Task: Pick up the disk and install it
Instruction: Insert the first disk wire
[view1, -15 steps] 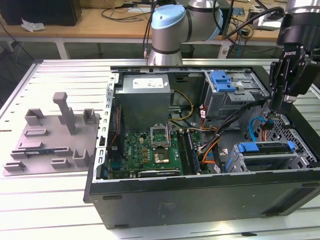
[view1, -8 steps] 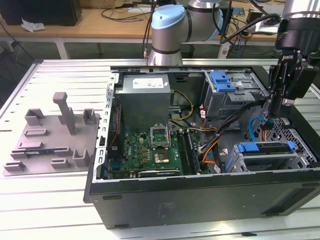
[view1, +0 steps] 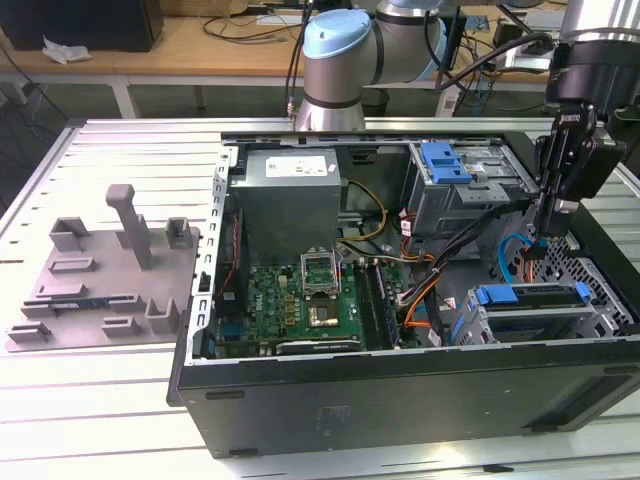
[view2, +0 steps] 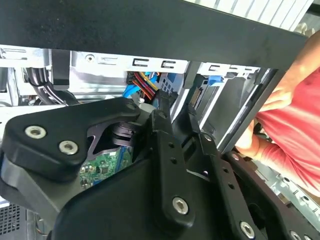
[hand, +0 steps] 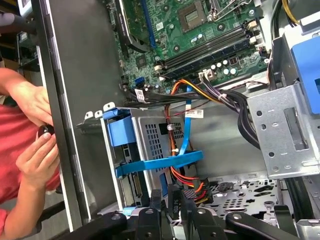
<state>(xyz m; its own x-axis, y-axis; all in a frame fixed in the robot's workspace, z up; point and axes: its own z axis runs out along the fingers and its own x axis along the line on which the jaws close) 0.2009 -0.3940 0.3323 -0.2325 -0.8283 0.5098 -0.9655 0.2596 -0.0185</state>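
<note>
**Disk seated in the case's lower drive bay**

Disk (view1: 530, 297) lies flat in the drive cage at the front corner of the open computer case (view1: 400, 390), its blue carrier frame facing the motherboard (view1: 300, 300). The claw (view1: 543, 238) hangs just above the bay beside a blue data cable (hand: 165, 162). In the second wrist view its fingers (view2: 162, 112) stand narrowly apart, holding nothing. A person's hands (hand: 35, 150) rest at the case's outer wall.

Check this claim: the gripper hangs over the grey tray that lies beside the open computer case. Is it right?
No. In the exterior view the gripper hangs over the open computer case itself, at that view's right end; the grey tray lies beside it.
</note>
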